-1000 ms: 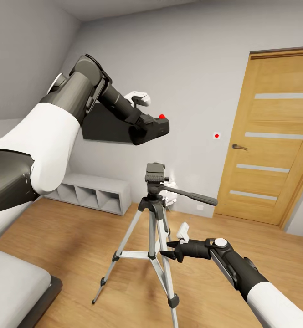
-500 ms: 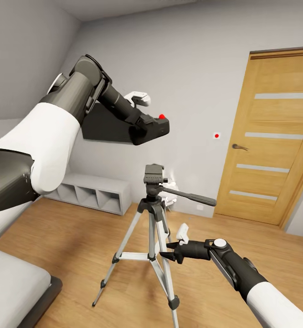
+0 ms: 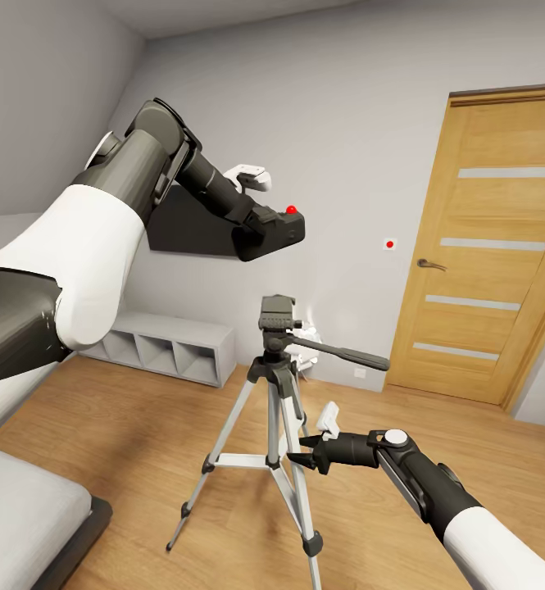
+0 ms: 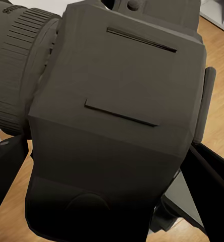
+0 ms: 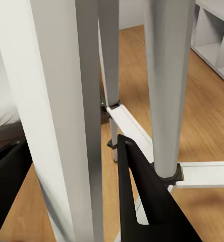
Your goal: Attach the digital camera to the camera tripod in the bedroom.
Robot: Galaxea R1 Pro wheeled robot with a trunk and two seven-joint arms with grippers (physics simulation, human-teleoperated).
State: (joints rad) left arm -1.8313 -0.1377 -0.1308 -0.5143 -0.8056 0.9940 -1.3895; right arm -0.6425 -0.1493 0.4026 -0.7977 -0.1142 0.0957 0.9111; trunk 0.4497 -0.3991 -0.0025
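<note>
A home bedroom: bed [image 3: 26,512], oak door [image 3: 489,254], wood floor [image 3: 141,426].

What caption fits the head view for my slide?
Left gripper holds the digital camera above the camera tripod; right gripper steadies a leg.

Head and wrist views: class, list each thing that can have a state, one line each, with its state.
digital camera: held aloft in the left gripper, above the tripod head, unmounted.
camera tripod: standing, legs spread, head bare.
right gripper: open, fingers astride a tripod leg.
door: shut.
</note>
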